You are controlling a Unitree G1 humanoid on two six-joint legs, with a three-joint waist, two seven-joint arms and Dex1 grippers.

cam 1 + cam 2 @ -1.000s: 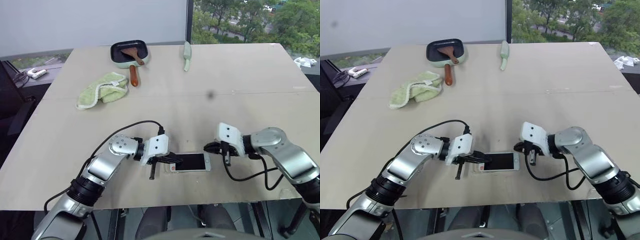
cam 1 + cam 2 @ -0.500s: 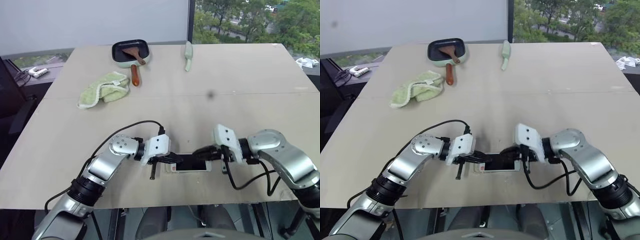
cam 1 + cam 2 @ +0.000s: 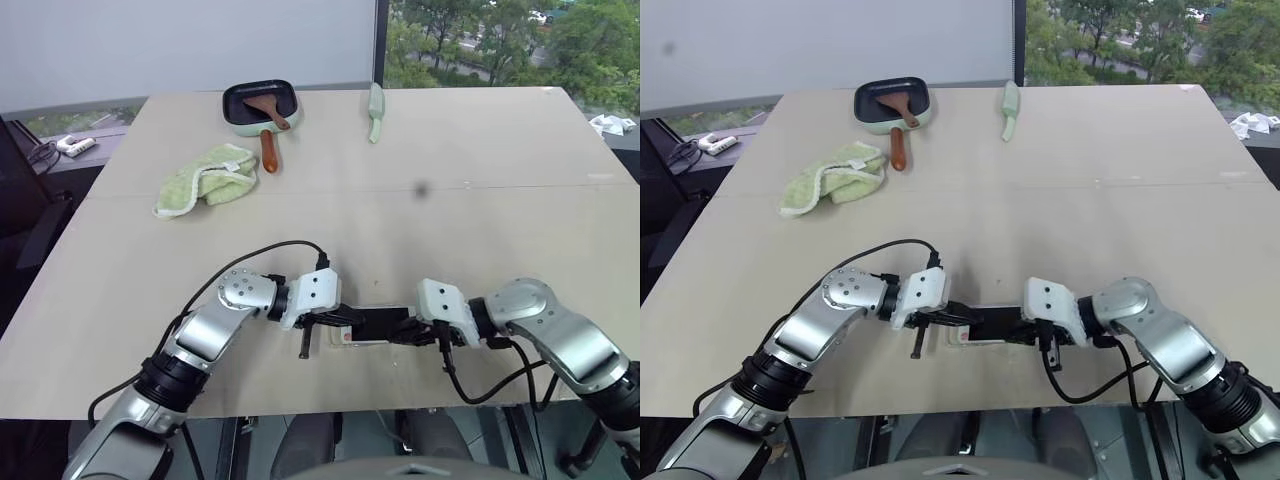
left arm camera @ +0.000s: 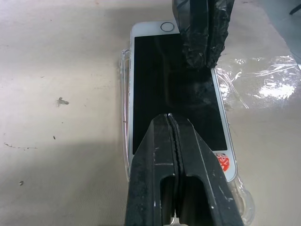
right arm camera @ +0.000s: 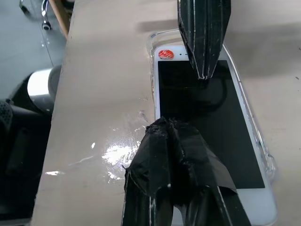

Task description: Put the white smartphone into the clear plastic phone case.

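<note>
The white smartphone (image 4: 174, 94) lies screen up near the table's front edge, also seen from the head (image 3: 377, 325). It sits on the clear plastic phone case (image 4: 125, 117), whose glossy rim shows along its long sides and corners (image 5: 268, 159). My left gripper (image 4: 172, 118) is shut, its tip over the screen near the end with the red sticker. My right gripper (image 5: 168, 125) is shut too, its tape-wrapped tip over the screen near the home button end. The two tips point at each other across the phone (image 3: 350, 320), (image 3: 397, 333). Neither grips anything.
At the far side stand a dark pan (image 3: 258, 103) with a wooden spatula, a green cloth (image 3: 205, 178) and a pale green tool (image 3: 375, 110). A glossy crinkled clear patch (image 4: 263, 80) lies beside the phone. The table's front edge (image 3: 330, 410) is close in front of the phone.
My right gripper has swung in from beyond the phone's right end and come over the screen. The left gripper and the phone have stayed put.
</note>
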